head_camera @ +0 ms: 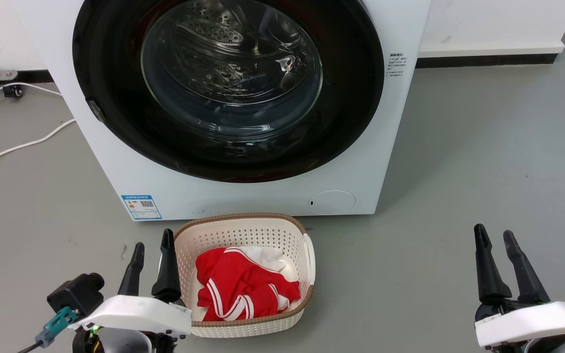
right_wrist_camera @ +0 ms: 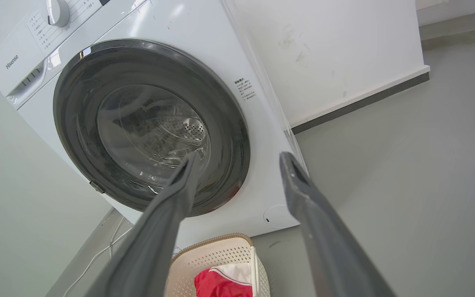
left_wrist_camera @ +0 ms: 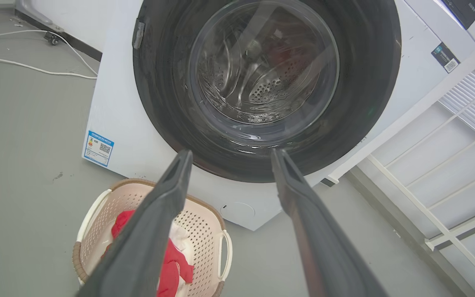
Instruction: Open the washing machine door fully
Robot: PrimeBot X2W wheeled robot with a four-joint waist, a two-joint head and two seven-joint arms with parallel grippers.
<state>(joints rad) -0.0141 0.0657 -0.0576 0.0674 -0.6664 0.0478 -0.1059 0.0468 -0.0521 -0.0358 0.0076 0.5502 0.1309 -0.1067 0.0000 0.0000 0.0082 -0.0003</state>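
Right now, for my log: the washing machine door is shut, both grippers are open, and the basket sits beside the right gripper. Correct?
One slip: in the head view the basket sits beside the left gripper, not the right gripper. The washing machine door is shut and both grippers are open.

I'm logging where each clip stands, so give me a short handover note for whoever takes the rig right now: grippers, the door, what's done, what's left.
Left gripper: open, holding nothing, low beside the laundry basket.
Right gripper: open, holding nothing, low over the floor on the right.
Door: looks shut, flush with the front of the washer; neither gripper touches it.
The basket holds red and white clothes and sits on the floor just in front of the washer, below the door.
Done: nothing yet.
Left: reach the door, get it unlatched and swing it fully open.
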